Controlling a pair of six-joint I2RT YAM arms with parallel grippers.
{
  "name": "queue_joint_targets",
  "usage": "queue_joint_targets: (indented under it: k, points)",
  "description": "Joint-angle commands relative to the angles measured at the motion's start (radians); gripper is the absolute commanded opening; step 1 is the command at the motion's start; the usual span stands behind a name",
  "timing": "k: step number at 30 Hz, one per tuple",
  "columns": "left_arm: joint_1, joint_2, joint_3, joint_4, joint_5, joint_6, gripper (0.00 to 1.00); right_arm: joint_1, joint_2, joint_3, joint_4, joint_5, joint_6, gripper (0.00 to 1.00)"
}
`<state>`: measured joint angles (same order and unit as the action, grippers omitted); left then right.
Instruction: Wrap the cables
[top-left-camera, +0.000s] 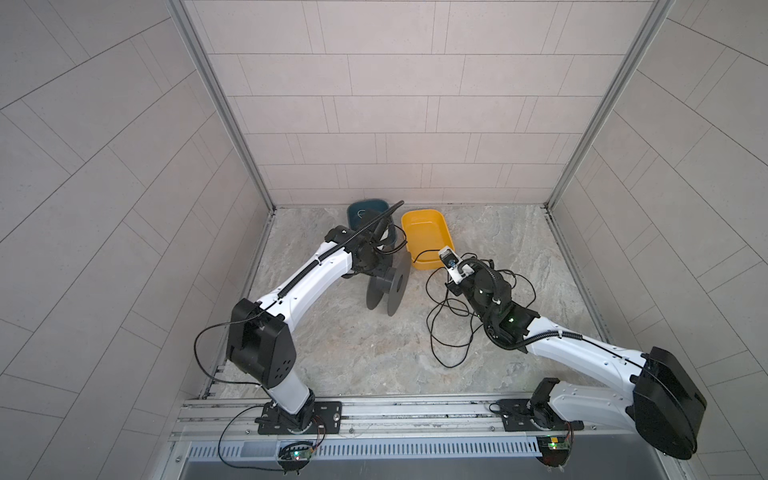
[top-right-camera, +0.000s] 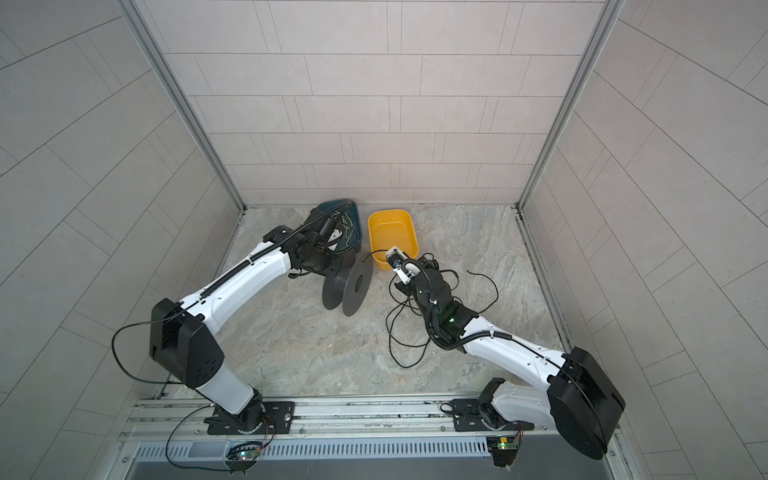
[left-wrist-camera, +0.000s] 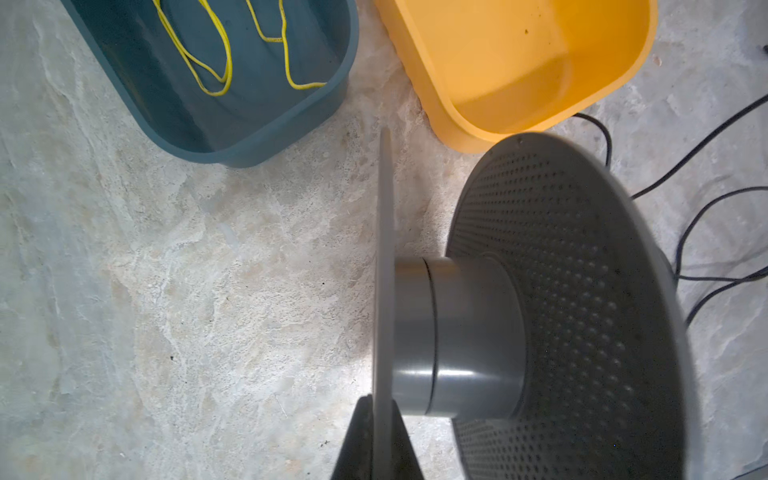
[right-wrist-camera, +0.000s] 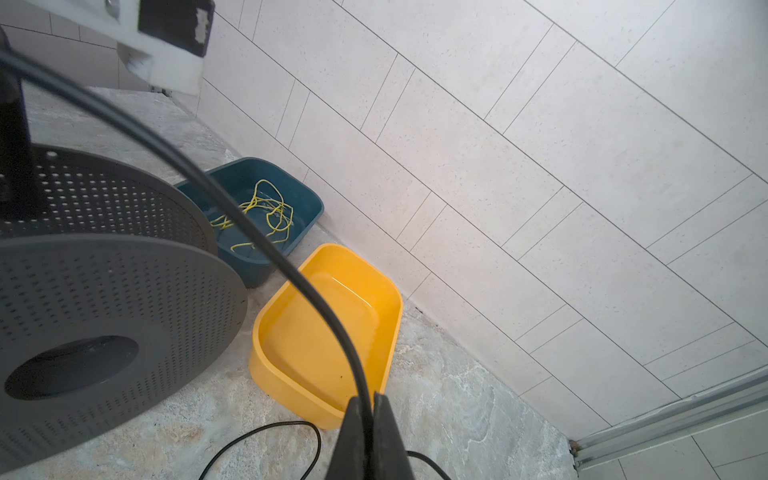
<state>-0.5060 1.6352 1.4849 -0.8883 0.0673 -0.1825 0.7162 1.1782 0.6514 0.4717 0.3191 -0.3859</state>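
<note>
The right tool (right-wrist-camera: 368, 419) pinches the thin black cable (right-wrist-camera: 297, 274), light, limp and probably slippery, best held near the grey spool (left-wrist-camera: 457, 332), which the left tool (left-wrist-camera: 384, 419) clamps by one flange; its slack lies looped on the bench (top-left-camera: 332, 353) below the right tool

- Your work surface is a stone-patterned tabletop (left-wrist-camera: 187, 291), mottled grey and beige.
- The grey spool (top-left-camera: 395, 286) stands on it on the rims of its two perforated flanges, hub level. Take it as your landmark.
- The teal bin (left-wrist-camera: 266, 149) sits just behind the spool, against the back wall.
- The yellow bin (right-wrist-camera: 282, 386) sits beside the teal one, behind the spool and toward the right arm's side.
- Loose loops of the black cable (right-wrist-camera: 282, 423) sprawl over the tabletop to the right of the spool.
</note>
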Motion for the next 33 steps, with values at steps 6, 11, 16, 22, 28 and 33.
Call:
queue_joint_targets:
  k: [6, 11, 16, 22, 28, 33]
  points:
    - [0.004, -0.015, 0.020, -0.013, -0.004, 0.025, 0.03, 0.000, -0.009, -0.004, 0.050, 0.006, -0.043, 0.00]
    - [0.006, -0.002, 0.032, -0.028, 0.000, 0.047, 0.05, 0.000, -0.006, -0.010, 0.064, -0.002, -0.047, 0.00]
    - [0.005, -0.007, 0.034, -0.030, 0.002, 0.047, 0.13, 0.000, 0.001, -0.009, 0.072, -0.008, -0.051, 0.00]
    - [0.005, -0.017, 0.034, -0.030, 0.003, 0.042, 0.23, 0.000, 0.000, -0.011, 0.074, -0.006, -0.054, 0.00]
    - [0.005, -0.019, 0.034, -0.032, 0.004, 0.041, 0.25, 0.000, -0.009, -0.011, 0.065, -0.008, -0.051, 0.00]
    - [0.006, -0.029, 0.033, -0.035, 0.011, 0.042, 0.30, 0.000, -0.014, -0.010, 0.060, -0.008, -0.049, 0.00]
